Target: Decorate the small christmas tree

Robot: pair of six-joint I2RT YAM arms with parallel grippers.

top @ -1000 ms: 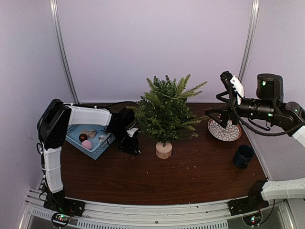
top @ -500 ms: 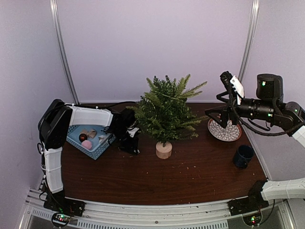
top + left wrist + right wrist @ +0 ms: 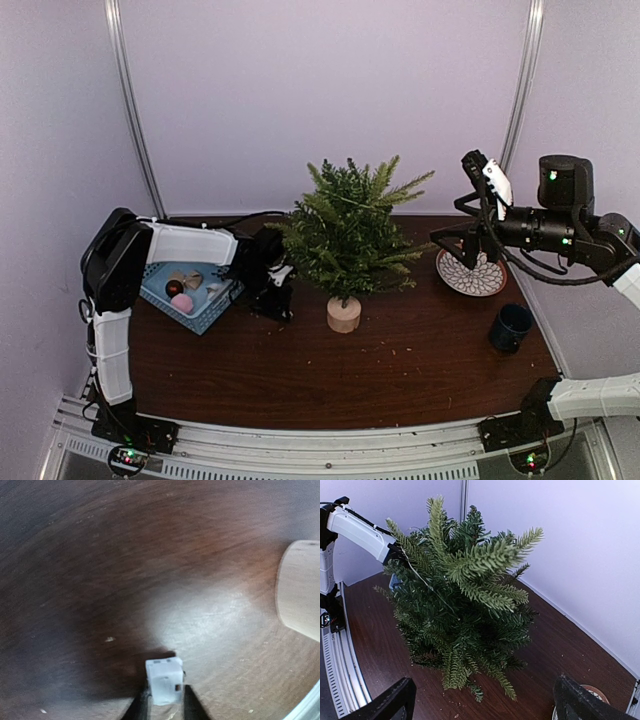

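Note:
The small christmas tree (image 3: 350,232) stands mid-table on its pale wooden base (image 3: 344,314); the base's edge (image 3: 300,595) also shows in the left wrist view. My left gripper (image 3: 272,300) is low on the table, just left of the base. Its jaws are shut on a small white box (image 3: 164,681) resting on the wood. From the right, my right gripper (image 3: 465,248) hovers beside the tree, jaws wide open and empty, its fingertips (image 3: 390,700) framing the tree (image 3: 465,605). A thin wire (image 3: 427,582) runs across the branches.
A blue basket (image 3: 168,296) with several small ornaments sits at the left behind my left arm. A patterned plate (image 3: 474,274) lies at the right under my right arm, and a dark cup (image 3: 511,327) stands nearer the front right. Needle crumbs dot the brown table (image 3: 400,370).
My left gripper's jaws have closed in on the white box and it has edged slightly towards the tree. The right arm and the tree have not moved.

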